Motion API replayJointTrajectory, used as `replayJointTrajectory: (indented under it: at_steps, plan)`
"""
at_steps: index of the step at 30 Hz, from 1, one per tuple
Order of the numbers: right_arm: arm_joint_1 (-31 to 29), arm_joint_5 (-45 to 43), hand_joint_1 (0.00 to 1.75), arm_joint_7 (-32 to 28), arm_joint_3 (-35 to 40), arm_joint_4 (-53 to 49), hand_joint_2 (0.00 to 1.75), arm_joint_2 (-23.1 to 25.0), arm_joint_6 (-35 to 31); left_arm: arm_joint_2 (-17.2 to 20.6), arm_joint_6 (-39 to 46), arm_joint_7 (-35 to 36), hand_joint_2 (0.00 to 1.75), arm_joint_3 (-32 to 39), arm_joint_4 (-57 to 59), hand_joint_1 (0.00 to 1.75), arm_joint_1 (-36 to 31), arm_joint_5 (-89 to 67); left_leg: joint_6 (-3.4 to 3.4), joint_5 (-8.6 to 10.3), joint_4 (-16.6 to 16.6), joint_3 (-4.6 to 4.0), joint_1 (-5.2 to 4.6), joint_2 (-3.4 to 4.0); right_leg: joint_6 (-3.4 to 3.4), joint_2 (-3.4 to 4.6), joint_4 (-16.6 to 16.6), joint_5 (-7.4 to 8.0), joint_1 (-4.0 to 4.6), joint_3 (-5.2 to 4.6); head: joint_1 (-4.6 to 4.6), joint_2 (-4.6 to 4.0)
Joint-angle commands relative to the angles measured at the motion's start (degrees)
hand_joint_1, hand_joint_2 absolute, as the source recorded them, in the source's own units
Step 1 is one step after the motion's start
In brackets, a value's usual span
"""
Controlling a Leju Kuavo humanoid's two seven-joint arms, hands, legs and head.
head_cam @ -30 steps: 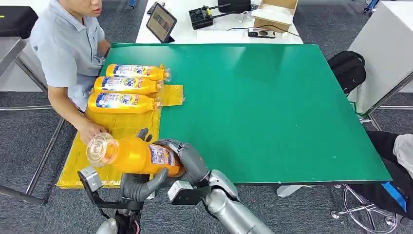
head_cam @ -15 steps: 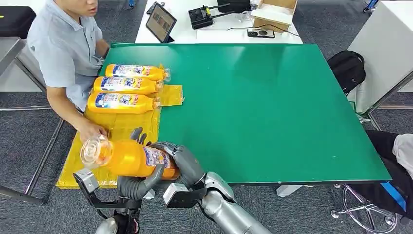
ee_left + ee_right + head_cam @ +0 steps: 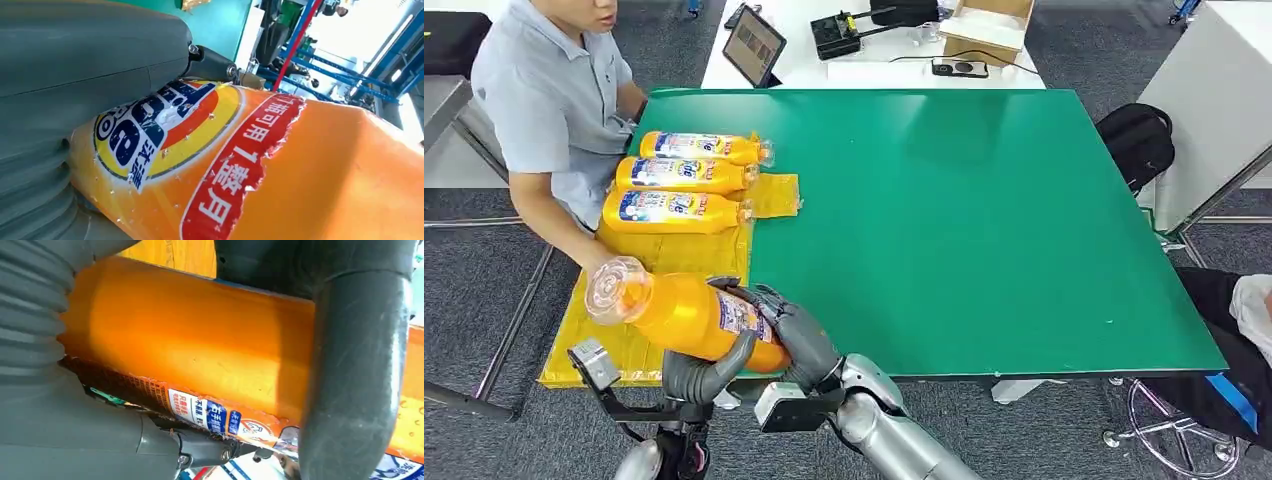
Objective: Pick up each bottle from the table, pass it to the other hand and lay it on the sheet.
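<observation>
An orange bottle (image 3: 679, 315) with a blue and white label hangs above the near left table edge, clear cap toward the left. My left hand (image 3: 702, 368) grips it from below and my right hand (image 3: 792, 332) wraps its label end, so both hold it. The left wrist view shows the bottle (image 3: 260, 165) close up against my left hand (image 3: 75, 80). The right wrist view shows the bottle (image 3: 190, 340) beside my right hand (image 3: 45, 390). Three more orange bottles (image 3: 684, 176) lie side by side on the yellow sheet (image 3: 686, 256) at the table's left.
A person (image 3: 554, 100) in a grey shirt sits at the table's left side, one arm reaching down toward the sheet. The green table (image 3: 964, 220) stretches to the right. A white desk (image 3: 864, 70) with a tablet and devices stands behind. A black bag (image 3: 1139, 140) lies at the right.
Both hands and the bottle have shifted left and a little farther over the sheet, and the cap end has risen. The person's hand is now hidden behind the bottle.
</observation>
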Motion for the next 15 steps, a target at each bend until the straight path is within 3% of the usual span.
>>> replayJointTrajectory:
  at_steps: [1, 5, 10, 15]
  plan:
    - [0.54, 1.21, 0.00, -1.86, 2.63, 2.96, 0.00, -1.25, -0.89, 0.65, -5.73, -1.52, 1.75, -3.10, 1.73, 1.75, -3.97, -0.92, 0.05, 0.00, -0.05, 0.11, 0.01, -0.16, -0.09, -0.21, -0.06, -0.05, 0.04, 0.18, 0.00, 0.00]
    - [1.20, 2.02, 0.00, -2.19, 3.20, 0.66, 0.00, -1.87, -2.19, 0.35, -5.11, -1.22, 1.75, -2.60, 2.75, 1.75, -4.52, -1.45, 0.07, 0.00, -0.06, 0.15, 0.00, -0.21, -0.11, -0.27, -0.06, -0.07, 0.04, 0.24, 0.00, 0.00]
    - [2.11, 2.59, 0.00, -2.19, 9.88, -7.25, 0.00, -4.85, -8.59, 1.40, 5.10, 0.21, 1.75, 2.87, 9.22, 1.75, -8.72, -9.82, 0.09, 0.00, -0.09, 0.23, 0.01, -0.32, -0.16, -0.39, -0.10, -0.10, 0.06, 0.35, -0.02, 0.00]
    - [2.13, 2.84, 0.00, -2.19, 10.23, -7.14, 0.00, -4.60, -8.76, 1.78, 5.15, -0.23, 1.75, 4.58, 11.06, 1.75, -9.70, -10.65, 0.07, -0.02, -0.13, 0.30, -0.01, -0.11, -0.19, -0.17, -0.10, -0.04, 0.04, 0.35, 0.02, 0.00]
